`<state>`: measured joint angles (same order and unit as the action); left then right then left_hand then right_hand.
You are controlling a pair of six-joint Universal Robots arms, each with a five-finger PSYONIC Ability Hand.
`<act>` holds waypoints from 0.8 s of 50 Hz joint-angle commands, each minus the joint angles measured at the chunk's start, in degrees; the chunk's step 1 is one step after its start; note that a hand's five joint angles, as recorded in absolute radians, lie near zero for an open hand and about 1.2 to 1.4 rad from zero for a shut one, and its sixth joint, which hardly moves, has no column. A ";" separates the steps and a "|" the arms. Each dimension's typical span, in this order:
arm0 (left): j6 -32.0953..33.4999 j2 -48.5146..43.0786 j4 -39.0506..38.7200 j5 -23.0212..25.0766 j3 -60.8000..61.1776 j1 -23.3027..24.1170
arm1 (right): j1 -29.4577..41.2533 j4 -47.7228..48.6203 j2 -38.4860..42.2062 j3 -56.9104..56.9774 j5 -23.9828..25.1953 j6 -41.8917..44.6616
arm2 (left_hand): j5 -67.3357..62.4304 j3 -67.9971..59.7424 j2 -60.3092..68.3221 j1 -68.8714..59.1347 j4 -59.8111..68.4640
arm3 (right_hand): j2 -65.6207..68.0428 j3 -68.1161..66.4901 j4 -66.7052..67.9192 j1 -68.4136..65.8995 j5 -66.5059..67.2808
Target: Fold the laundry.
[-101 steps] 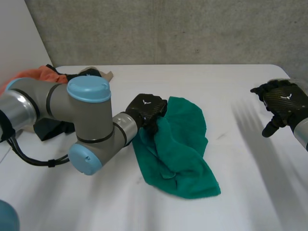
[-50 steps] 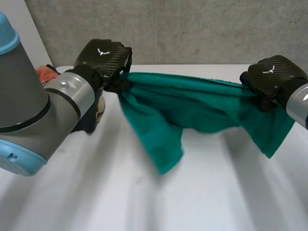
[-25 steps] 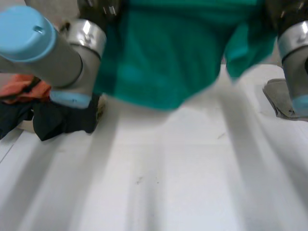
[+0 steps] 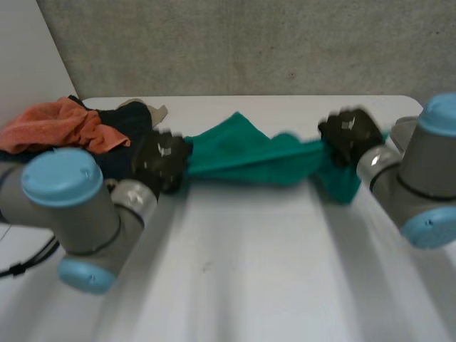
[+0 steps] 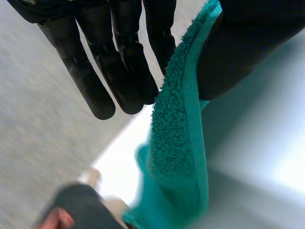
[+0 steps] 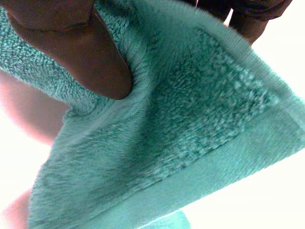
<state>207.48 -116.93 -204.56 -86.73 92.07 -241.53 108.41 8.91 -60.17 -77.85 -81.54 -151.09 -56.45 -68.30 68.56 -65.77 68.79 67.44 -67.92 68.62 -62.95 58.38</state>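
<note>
Left hand (image 4: 162, 160) and right hand (image 4: 349, 137) each pinch the green towel (image 4: 242, 153), the left at its bare hem; any added pull between them likely slips the hem from the left thumb.

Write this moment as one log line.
left hand: pinches green towel | right hand: pinches green towel | green towel: stretched between hands
</note>
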 commanded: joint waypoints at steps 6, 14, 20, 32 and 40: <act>-3.56 -2.25 -0.40 5.32 5.05 -6.04 | -0.92 -2.75 -0.21 -7.40 0.24 -0.52 | 35.01 36.85 -37.12 34.33 -37.34 | 12.56 -12.08 11.38 -17.05 11.62; -8.49 -2.25 1.79 13.94 5.57 -12.55 | -2.86 -2.67 -1.88 -8.81 0.59 -0.61 | 39.92 41.77 -42.03 39.24 -42.26 | 12.56 -12.08 11.38 -17.05 11.62; -8.05 -2.78 2.06 16.06 4.70 -13.88 | -4.70 -2.49 -1.71 -8.37 0.59 -0.52 | 38.41 40.25 -40.51 37.73 -40.74 | 12.56 -12.08 11.38 -17.05 11.62; -7.97 -12.61 3.37 16.50 -8.56 -13.97 | -8.22 -1.96 -0.57 -7.14 0.50 0.18 | 28.82 30.66 -30.92 28.14 -31.15 | 12.56 -12.08 11.38 -17.05 11.62; -7.09 -18.68 10.75 16.50 -17.17 -13.35 | -7.60 -1.96 0.31 -7.31 0.50 0.18 | 30.50 32.34 -32.60 29.82 -32.83 | 12.56 -12.08 11.38 -17.05 11.62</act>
<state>199.57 -131.59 -199.29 -70.20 80.77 -255.26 100.22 6.96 -60.59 -85.04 -81.05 -150.95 -22.32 -31.91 31.88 -32.28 32.26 67.44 -67.92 68.62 -62.95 58.38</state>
